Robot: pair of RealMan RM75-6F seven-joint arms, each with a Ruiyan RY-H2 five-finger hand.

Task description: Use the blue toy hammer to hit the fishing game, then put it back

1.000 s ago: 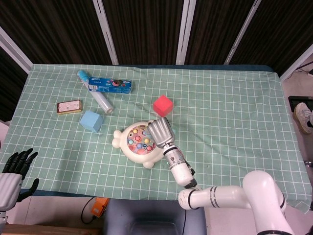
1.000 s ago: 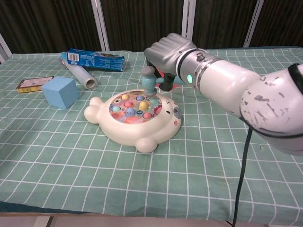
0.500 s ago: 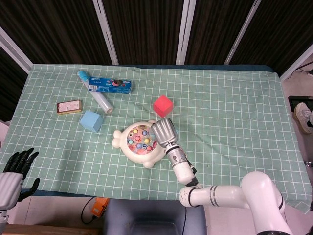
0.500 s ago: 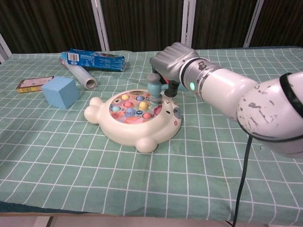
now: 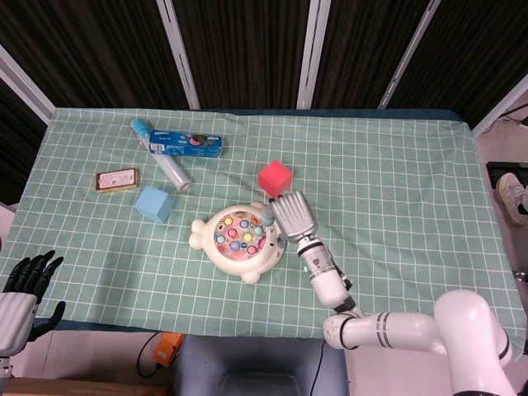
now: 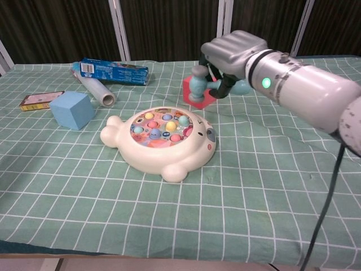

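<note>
The fishing game (image 5: 239, 241) (image 6: 161, 140) is a cream, seal-shaped toy with coloured pegs on its round top, lying mid-table. My right hand (image 5: 294, 216) (image 6: 234, 53) hovers above and to the right of it, gripping the blue toy hammer (image 6: 198, 83). In the chest view the hammer's head is lifted clear of the toy, in front of the red cube. From the head view only a bit of the hammer (image 5: 268, 216) peeks out beside the hand. My left hand (image 5: 29, 278) hangs open off the table's front left corner.
A red cube (image 5: 275, 177) (image 6: 193, 93) stands just behind the hammer. To the left lie a blue cube (image 5: 154, 204) (image 6: 71, 109), a clear film roll (image 5: 169, 169), a blue snack box (image 5: 188, 146) and a small brown box (image 5: 116, 180).
My right hand has lifted the hammer off the fishing game and carried it up and to the right. The left hand has stayed put.
</note>
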